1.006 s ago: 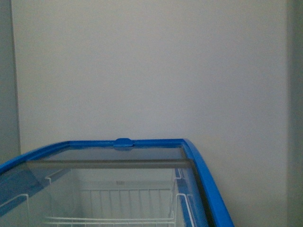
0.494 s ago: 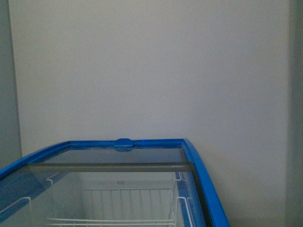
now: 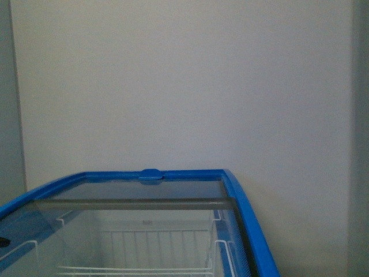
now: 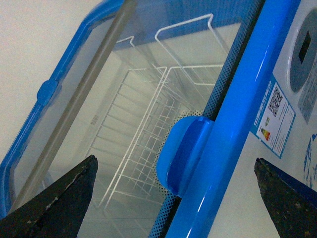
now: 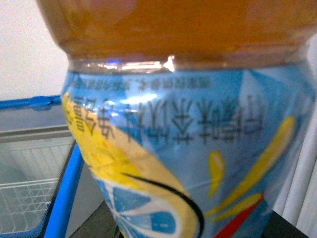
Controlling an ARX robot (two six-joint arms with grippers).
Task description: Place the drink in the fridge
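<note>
A dark sliver [image 3: 2,240] is now poking in at the lower left edge of the front view. It was absent half a second ago and is probably the left arm's tip coming in. The chest freezer [image 3: 249,214] is sitting with its right rim a shade further left than a second ago and is no longer drifting, so I am reading the approach as ending, with the drop not yet made. Counting outward, one bottle of orange drink [image 5: 188,124] is filling the right wrist view, with the freezer's blue rim showing behind it at the left, so it is probably not yet over the baskets. The right gripper [image 5: 195,225], showing only as dark corners, is evidently clamping the bottle. One left gripper [image 4: 173,201] is hovering with jaws spread wide and empty over the one blue lid handle [image 4: 185,153]. One grey oval display [image 4: 303,47] and one QR sticker [image 4: 274,119] are showing on the freezer's front. At least two white wire baskets [image 4: 148,124] are lying inside and one grey lid bar [image 3: 132,203] is crossing above them; whether glass is covering the near opening I cannot tell. One blue catch [image 3: 151,174] is sitting on the far rim, before one pale wall [image 3: 184,81].
</note>
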